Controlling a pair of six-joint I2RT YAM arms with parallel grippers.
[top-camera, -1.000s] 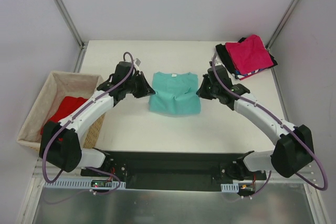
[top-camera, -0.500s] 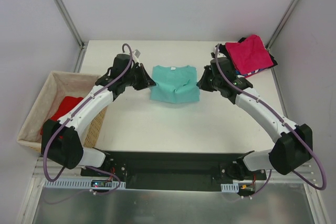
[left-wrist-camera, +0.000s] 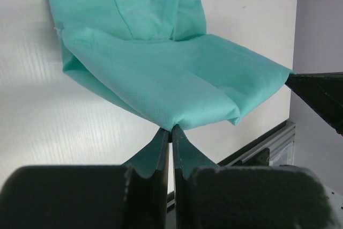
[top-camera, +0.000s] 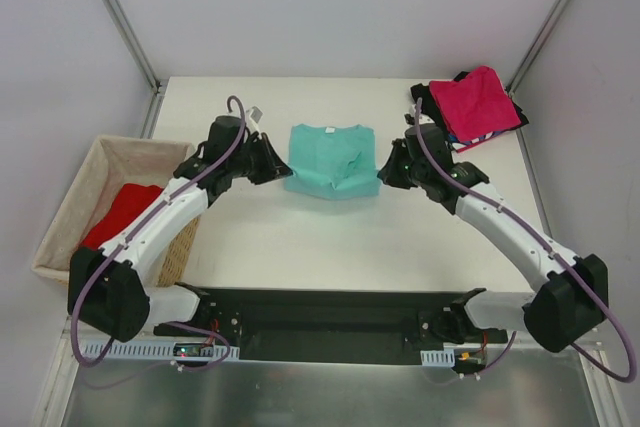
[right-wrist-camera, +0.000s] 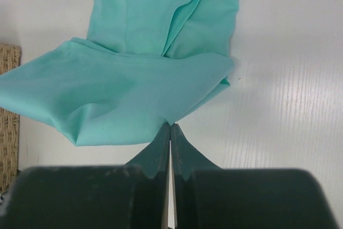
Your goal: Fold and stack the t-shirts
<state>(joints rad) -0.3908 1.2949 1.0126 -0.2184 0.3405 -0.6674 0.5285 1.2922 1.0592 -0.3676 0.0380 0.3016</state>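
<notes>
The teal-green t-shirt (top-camera: 330, 159) lies mid-table in the overhead view, partly folded. My left pincer (top-camera: 284, 173) meets its near corner at 9 o'clock and my right pincer (top-camera: 382, 173) meets the one at 3 o'clock. At 1 o'clock on the table (top-camera: 300, 237) sits a pile: the magenta-pink t-shirt (top-camera: 482, 97) on top, with the black t-shirt (top-camera: 428, 105) and a sliver of the striped t-shirt (top-camera: 468, 143) beneath. At 9 o'clock the wicker basket (top-camera: 65, 209) holds the bright red t-shirt (top-camera: 125, 209).

My left wrist view shows what the overhead cannot. My left jaws are pressed tight together, pinching the tip of a teal fold, and the cloth is raised off the table. My right pincer's dark tip shows at 3 o'clock.

My right wrist view shows those jaws likewise clamped tight on the teal edge. Basket weave peeks in at 9 o'clock.
</notes>
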